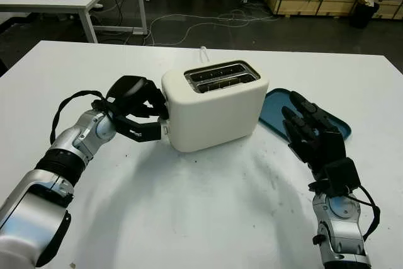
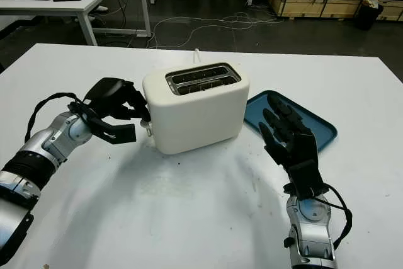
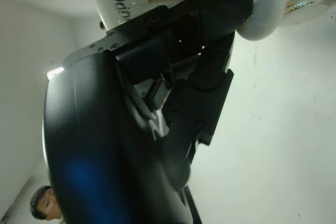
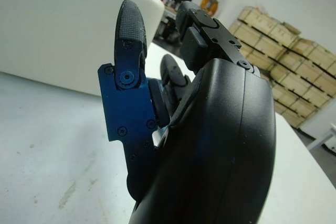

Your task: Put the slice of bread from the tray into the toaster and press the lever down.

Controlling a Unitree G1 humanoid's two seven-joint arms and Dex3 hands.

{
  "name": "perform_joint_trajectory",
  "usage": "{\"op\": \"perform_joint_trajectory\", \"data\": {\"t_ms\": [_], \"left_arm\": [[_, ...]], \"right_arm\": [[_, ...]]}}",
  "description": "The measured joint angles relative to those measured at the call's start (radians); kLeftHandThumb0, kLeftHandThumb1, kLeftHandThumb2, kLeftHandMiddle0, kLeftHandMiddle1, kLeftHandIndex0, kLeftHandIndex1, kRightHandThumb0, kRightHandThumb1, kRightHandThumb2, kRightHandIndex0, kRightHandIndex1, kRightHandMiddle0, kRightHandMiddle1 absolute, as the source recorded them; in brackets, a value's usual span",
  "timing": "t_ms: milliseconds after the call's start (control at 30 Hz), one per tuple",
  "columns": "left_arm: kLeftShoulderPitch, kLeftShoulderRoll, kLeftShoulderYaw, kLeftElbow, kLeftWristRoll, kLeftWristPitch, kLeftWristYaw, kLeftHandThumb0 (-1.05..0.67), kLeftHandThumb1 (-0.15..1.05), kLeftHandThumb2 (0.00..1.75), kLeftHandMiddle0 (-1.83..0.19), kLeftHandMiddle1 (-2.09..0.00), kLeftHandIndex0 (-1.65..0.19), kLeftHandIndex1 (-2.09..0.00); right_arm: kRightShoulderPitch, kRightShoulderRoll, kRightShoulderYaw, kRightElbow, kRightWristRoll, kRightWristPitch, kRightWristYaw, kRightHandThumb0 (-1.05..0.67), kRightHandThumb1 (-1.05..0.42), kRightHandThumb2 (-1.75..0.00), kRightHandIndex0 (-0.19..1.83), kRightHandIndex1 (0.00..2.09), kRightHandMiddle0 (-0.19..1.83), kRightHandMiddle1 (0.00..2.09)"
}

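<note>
Left hand is curled at the end face of the cream plastic two-slot toaster w/ fingertips on the rounded white lever knob, holding nothing. That lever is prob. stiff, sprung and smooth, so best pushed squarely from on top. Right hand is open over the near edge of the flat blue tray; the slots look dark, so the bread can't be confirmed inside, and none lies on the tray.

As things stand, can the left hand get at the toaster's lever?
Probably yes. The left hand is already at the end of the toaster, and in the left wrist view a finger lies against the rounded lever knob. Nothing stands between them. The right hand is open over the blue tray.
</note>
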Motion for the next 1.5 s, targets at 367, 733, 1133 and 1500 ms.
{"op": "perform_joint_trajectory", "data": {"t_ms": [367,733,1133,1500], "left_arm": [[0.026,-0.064,0.001,0.071,-0.066,0.086,0.158,-0.17,0.92,0.28,-0.52,-1.12,-0.81,0.0],[0.027,-0.068,0.001,0.085,-0.086,0.075,0.168,-0.12,0.92,0.18,-0.59,-1.11,-0.86,-0.02],[0.178,0.046,0.015,-0.225,-0.086,0.093,0.169,-0.15,0.92,0.11,-0.67,-1.31,-0.95,-0.03],[0.437,0.172,0.243,-0.597,-0.108,0.0,0.02,-0.19,0.8,0.0,-0.73,-1.2,-1.05,-0.05]], "right_arm": [[0.003,0.0,-0.002,0.0,0.0,0.0,0.006,-0.54,-0.92,-0.29,0.49,0.0,0.49,0.0],[0.003,0.0,-0.002,0.0,0.0,0.0,0.009,-0.57,-0.92,-0.3,0.48,0.0,0.48,0.0],[0.003,0.0,-0.001,0.0,0.0,0.0,0.016,-0.58,-0.92,-0.3,0.49,0.0,0.49,0.0],[-0.006,-0.003,-0.001,0.0,0.009,0.013,0.045,-0.55,-0.92,-0.3,0.47,0.0,0.49,0.0]]}}
